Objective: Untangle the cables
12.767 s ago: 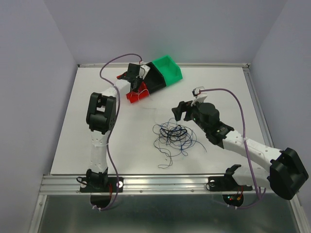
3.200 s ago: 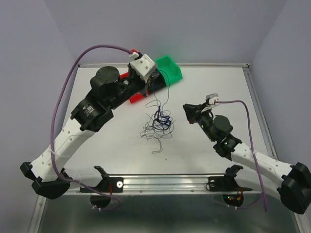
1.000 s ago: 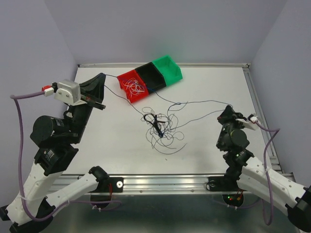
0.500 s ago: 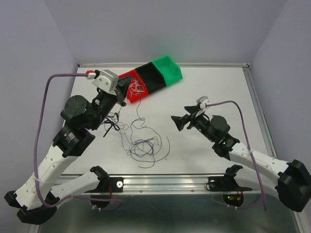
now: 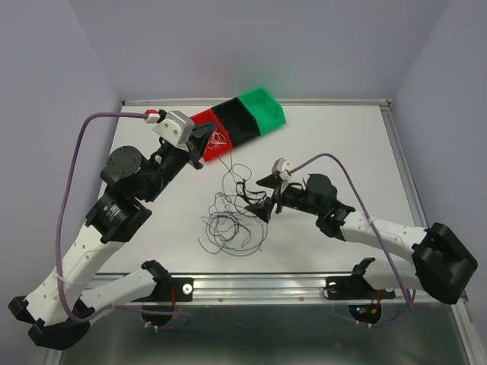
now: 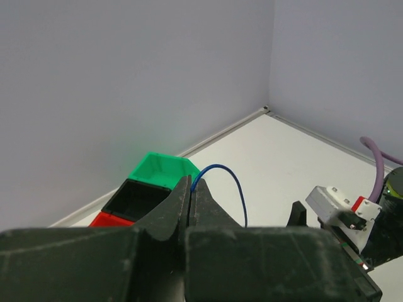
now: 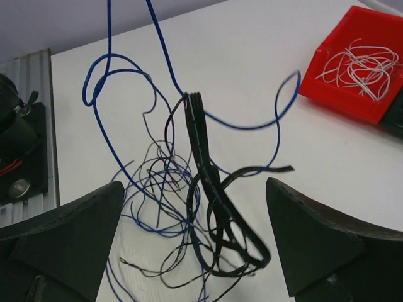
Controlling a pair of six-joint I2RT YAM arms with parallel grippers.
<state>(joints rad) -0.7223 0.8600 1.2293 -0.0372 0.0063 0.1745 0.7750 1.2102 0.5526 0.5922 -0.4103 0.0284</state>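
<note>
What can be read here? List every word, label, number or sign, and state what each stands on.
None: no legible word, number or sign on the red bin, black bin, green bin, table, or the blue cable in the left gripper.
The white connector block shows no readable print.

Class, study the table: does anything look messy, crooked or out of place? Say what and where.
Yes. Blue and black cables lie knotted in a loose heap in the middle of the table, with one blue cable pinched in the left gripper. The row of bins at the far side sits crooked to the table's edge.
</note>
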